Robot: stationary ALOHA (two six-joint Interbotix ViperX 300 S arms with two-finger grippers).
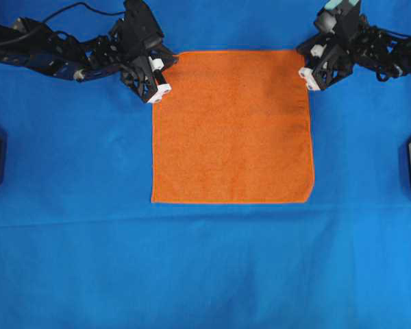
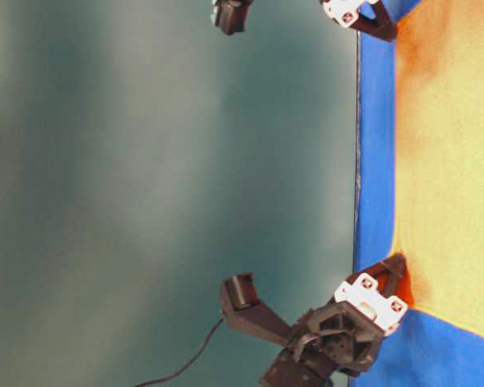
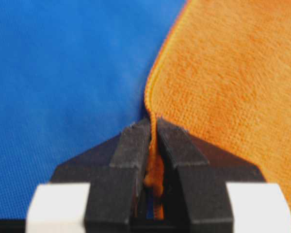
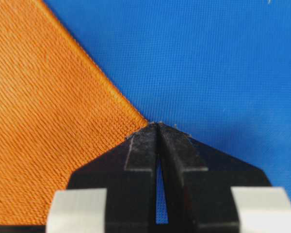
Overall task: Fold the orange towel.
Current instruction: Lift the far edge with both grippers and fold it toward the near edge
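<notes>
**Both pincers clamped at the towel's far corners**

Overhead: the orange towel [image 1: 233,127] lay flat between the left gripper [image 1: 159,88] and right gripper [image 1: 308,79].

Left wrist: jaws pinched a hem fold; soft, light, grippy cloth.

Right wrist: jaws closed at the corner tip, hold uncertain.

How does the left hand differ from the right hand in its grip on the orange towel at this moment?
The left hand has a fold of the orange towel pinched inside it; the right hand shows only blue tablecloth in its gap. The left hand sits on a rounded corner, while the right hand's tips just meet a corner's edge. Both hands are shut.
</notes>
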